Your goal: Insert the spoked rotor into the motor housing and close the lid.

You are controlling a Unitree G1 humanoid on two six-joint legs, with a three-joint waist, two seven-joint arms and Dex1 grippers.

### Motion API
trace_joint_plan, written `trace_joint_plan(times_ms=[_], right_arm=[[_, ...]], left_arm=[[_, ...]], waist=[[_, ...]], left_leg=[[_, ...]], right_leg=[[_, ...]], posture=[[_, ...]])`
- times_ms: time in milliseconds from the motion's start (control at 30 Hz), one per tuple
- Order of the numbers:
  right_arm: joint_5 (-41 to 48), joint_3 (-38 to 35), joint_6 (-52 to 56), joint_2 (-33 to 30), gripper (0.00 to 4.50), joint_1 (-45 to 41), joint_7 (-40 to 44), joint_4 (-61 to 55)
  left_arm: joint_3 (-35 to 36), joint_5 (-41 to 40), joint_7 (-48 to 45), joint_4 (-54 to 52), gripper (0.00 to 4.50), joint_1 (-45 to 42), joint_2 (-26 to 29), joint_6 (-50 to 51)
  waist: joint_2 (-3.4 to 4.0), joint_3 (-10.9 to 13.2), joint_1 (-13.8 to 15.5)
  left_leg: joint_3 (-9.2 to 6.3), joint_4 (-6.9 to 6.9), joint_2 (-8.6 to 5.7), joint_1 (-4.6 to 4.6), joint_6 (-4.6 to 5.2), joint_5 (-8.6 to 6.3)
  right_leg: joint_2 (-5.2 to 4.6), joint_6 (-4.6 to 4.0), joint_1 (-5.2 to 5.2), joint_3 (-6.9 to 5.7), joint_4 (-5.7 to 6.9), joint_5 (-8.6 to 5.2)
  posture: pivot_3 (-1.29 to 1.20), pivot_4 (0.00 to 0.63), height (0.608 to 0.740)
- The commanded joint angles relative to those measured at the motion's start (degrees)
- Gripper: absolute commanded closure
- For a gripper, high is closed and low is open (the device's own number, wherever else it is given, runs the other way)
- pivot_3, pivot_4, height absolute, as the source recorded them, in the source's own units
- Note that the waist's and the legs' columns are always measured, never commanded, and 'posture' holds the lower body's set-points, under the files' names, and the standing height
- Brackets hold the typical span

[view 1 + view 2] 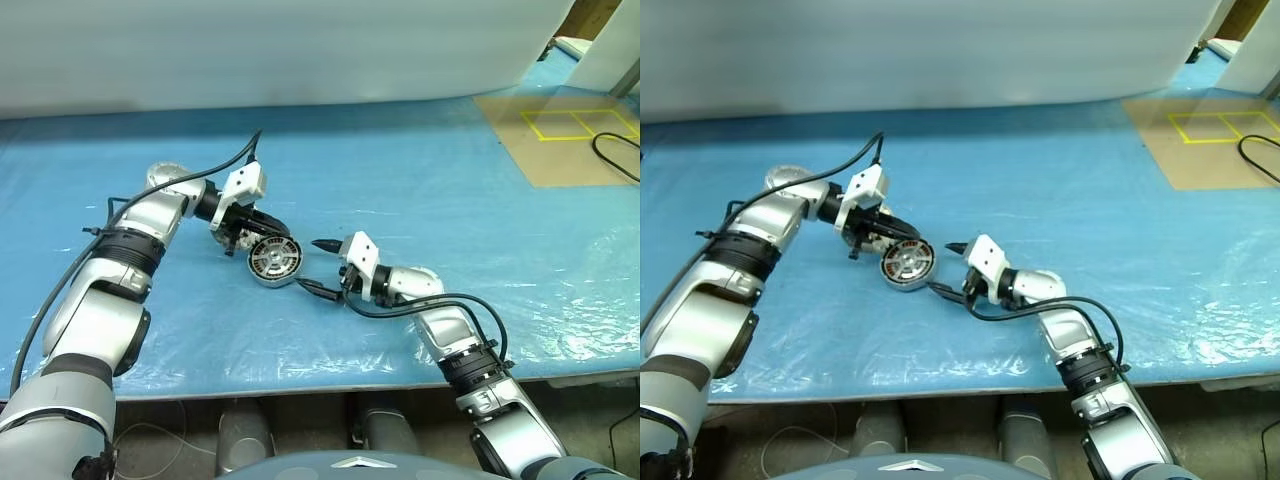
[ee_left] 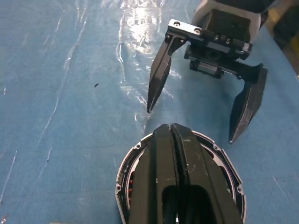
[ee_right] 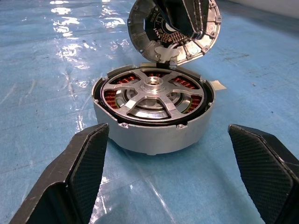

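A: So, where's the spoked rotor (image 3: 152, 95)?
B: Seated in the motor housing (image 3: 152, 130), between the right gripper (image 3: 180, 172)'s wide-apart fingers (neither touching it).
A: And the lid (image 3: 140, 25)?
B: Tilted up over the housing's far rim; the left gripper (image 2: 173, 154)'s fingers are pressed together against its face.

Blue plastic sheet (image 1: 420, 180), taped cardboard (image 1: 565, 140)

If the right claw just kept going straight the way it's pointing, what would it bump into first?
Most likely the motor housing, which sits squarely between the open right claw fingers just ahead, spoked rotor already inside.
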Motion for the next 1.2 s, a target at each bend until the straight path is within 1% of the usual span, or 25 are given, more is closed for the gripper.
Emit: trace_joint_plan(times_ms=[33, 167, 300, 400, 533, 600, 667, 833, 1000, 1100, 1200], right_arm=[[0.2, -0.5, -1.4, 0.1, 0.19, -0.6, 0.1, -0.4], [0.2, -0.5, -1.5, 0.0, 0.19, -0.5, 0.2, -0.2], [0.3, -0.6, -1.7, -0.1, 0.19, -0.5, 0.4, 0.1], [0.3, -0.6, -2.0, -0.1, 0.19, -0.6, 0.6, 0.5], [0.4, -0.6, -2.1, -0.1, 0.19, -0.9, 0.8, 0.7], [0.4, -0.7, -2.2, -0.3, 0.19, -0.9, 0.9, 0.8], [0.4, -0.7, -2.1, -0.4, 0.19, -0.8, 1.0, 0.7], [0.4, -0.8, -2.2, -0.6, 0.19, -0.9, 1.1, 0.8], [0.5, -1.1, -2.1, -0.7, 0.19, -1.2, 1.0, 0.7], [0.5, -1.1, -2.1, -0.6, 0.19, -1.3, 0.9, 0.6], [0.4, -0.8, -2.2, -0.5, 0.19, -1.4, 1.0, 0.8]], left_arm=[[4.9, -1.5, 6.8, -10.5, 4.46, 4.0, 0.4, 6.0], [9.5, -2.0, 16.5, -21.3, 4.46, 10.5, -0.5, 12.5], [12.5, -2.6, 24.2, -29.5, 4.46, 15.3, -1.5, 17.6], [13.7, -3.9, 29.2, -35.6, 4.46, 20.0, -3.2, 21.9], [13.9, -4.5, 33.6, -40.6, 4.46, 25.7, -5.2, 25.2], [13.9, -4.1, 35.9, -41.5, 4.46, 27.8, -6.0, 26.5], [13.2, -2.2, 37.3, -41.1, 4.46, 29.3, -5.6, 25.6], [12.0, -1.4, 39.0, -42.2, 4.46, 32.8, -5.0, 26.3], [11.5, -1.4, 42.0, -43.0, 4.46, 37.8, -7.1, 25.9], [10.7, -0.7, 42.4, -42.3, 4.46, 39.5, -7.2, 25.4], [12.4, -3.3, 41.7, -42.8, 4.46, 39.6, -8.1, 24.9]], waist=[[0.0, 0.0, -0.2], [0.0, 0.0, -0.3], [0.01, 0.0, -0.3], [0.01, 0.0, -0.4], [0.01, 0.0, -0.4], [0.01, 0.0, -0.5], [0.01, 0.0, -0.5], [0.01, 0.0, -0.5], [0.07, 0.0, -0.8], [0.11, -0.1, -0.8], [0.18, -0.1, -1.0]], left_leg=[[0.0, 0.0, 0.0, -0.01, 0.0, 0.0], [0.0, -0.02, 0.01, -0.02, 0.0, 0.0], [0.0, -0.03, 0.01, -0.05, 0.0, 0.0], [0.01, -0.03, 0.01, -0.05, 0.0, 0.0], [0.01, -0.06, 0.01, -0.09, 0.0, 0.0], [0.01, -0.06, 0.02, -0.11, 0.0, 0.0], [0.02, -0.06, 0.02, -0.11, 0.01, -0.01], [0.05, -0.06, 0.01, -0.1, 0.01, -0.01], [0.06, -0.11, 0.01, -0.09, 0.01, -0.01], [0.06, -0.12, 0.01, -0.06, 0.02, -0.01], [0.1, -0.12, 0.0, 0.01, 0.02, -0.01]], right_leg=[[0.0, 0.0, 0.0, 0.0, 0.0, 0.0], [-0.01, -0.03, -0.04, -0.01, -0.02, -0.02], [0.0, -0.17, -0.07, -0.02, -0.03, -0.11], [-0.01, -0.19, -0.07, -0.01, -0.04, -0.12], [0.0, -0.19, -0.13, -0.01, -0.07, -0.12], [0.0, -0.19, -0.15, -0.02, -0.07, -0.12], [0.0, -0.2, -0.16, -0.01, -0.08, -0.13], [0.0, -0.19, -0.18, -0.01, -0.14, -0.13], [0.01, -0.19, -0.17, -0.01, -0.16, -0.13], [0.0, -0.19, -0.16, -0.01, -0.17, -0.14], [0.0, -0.19, -0.13, 0.0, -0.17, -0.15]], posture=[[0.0, 0.15, 0.74], [0.0, 0.15, 0.74], [0.0, 0.15, 0.74], [0.0, 0.15, 0.74], [0.0, 0.15, 0.74], [0.0, 0.15, 0.74], [0.0, 0.15, 0.74], [0.0, 0.15, 0.74], [0.0, 0.15, 0.74], [0.0, 0.15, 0.74], [0.0, 0.15, 0.74]])
